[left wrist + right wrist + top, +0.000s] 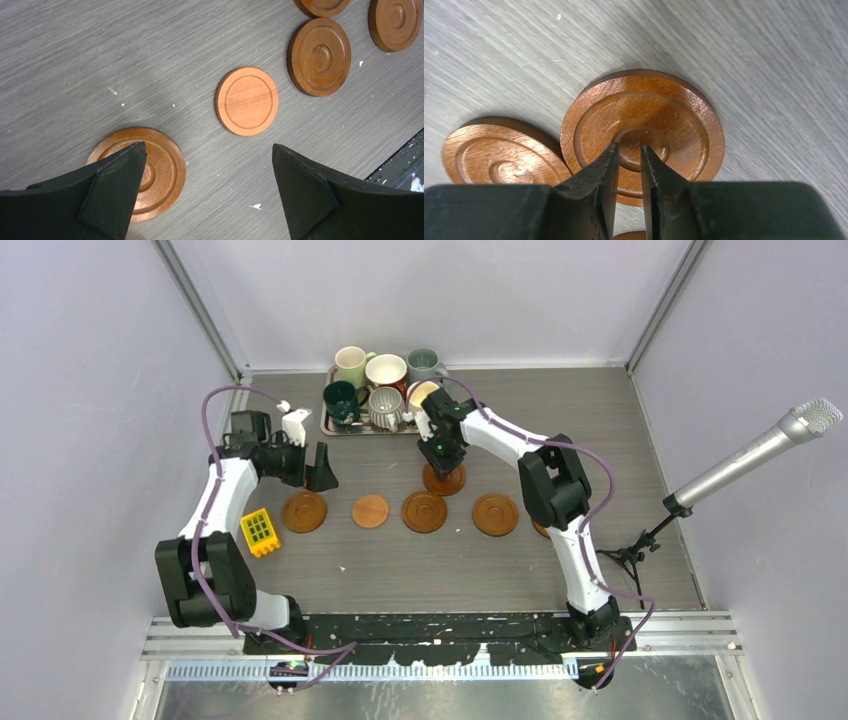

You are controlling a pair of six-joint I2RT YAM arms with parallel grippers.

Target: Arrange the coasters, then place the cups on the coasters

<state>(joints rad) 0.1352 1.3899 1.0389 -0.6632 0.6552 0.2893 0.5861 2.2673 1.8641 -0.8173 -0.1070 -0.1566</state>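
right hand (629,148) is almost clenched, only a thin slit between its fingers (599,182) and nothing seen inside it; the tips stand over the centre of a ringed coaster (664,115), which lies on the tabletop (400,570) just behind the row of coasters; whether they touch it i cannot tell; left hand (206,155) is released wide, above the leftmost coaster (167,165); next in the row come the lighter plain coaster (247,101), the third coaster (320,56) and the fourth coaster (395,22); a fifth coaster (541,529) is half hidden behind the right arm (548,485); the six cups (386,370) stand crowded on the silver tray (352,431) at the far edge, and the right arm crosses before the cream cup (422,391); a yellow grid block (260,532) lies just beside the leftmost coaster, near the left arm (225,500); a microphone (760,453) on a stand leans in from the right edge; pale walls (100,390) close the left, far and right sides; open room is between the row and the arm bases.
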